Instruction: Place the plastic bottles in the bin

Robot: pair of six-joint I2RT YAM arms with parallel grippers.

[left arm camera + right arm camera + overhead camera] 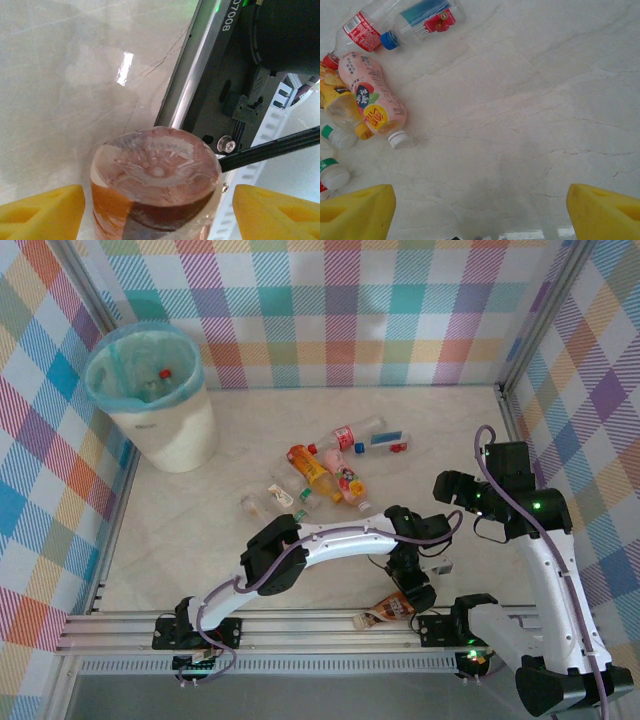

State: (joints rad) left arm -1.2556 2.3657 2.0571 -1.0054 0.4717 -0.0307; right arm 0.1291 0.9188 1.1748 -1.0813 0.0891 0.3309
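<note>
One pale marble-look table is carrying everything. Bin is standing at the far-left corner, teal liner folded over the rim, a red-capped bottle lying inside. Loose plastic bottles are lying in a heap mid-table, well apart from the bin. A brown-labelled bottle is sitting at the near edge beside the rail. The left gripper is straddling it, jaws spread, a gap showing on the right side. Right gripper is hovering with jaws wide apart over bare tabletop near the heap.
</note>
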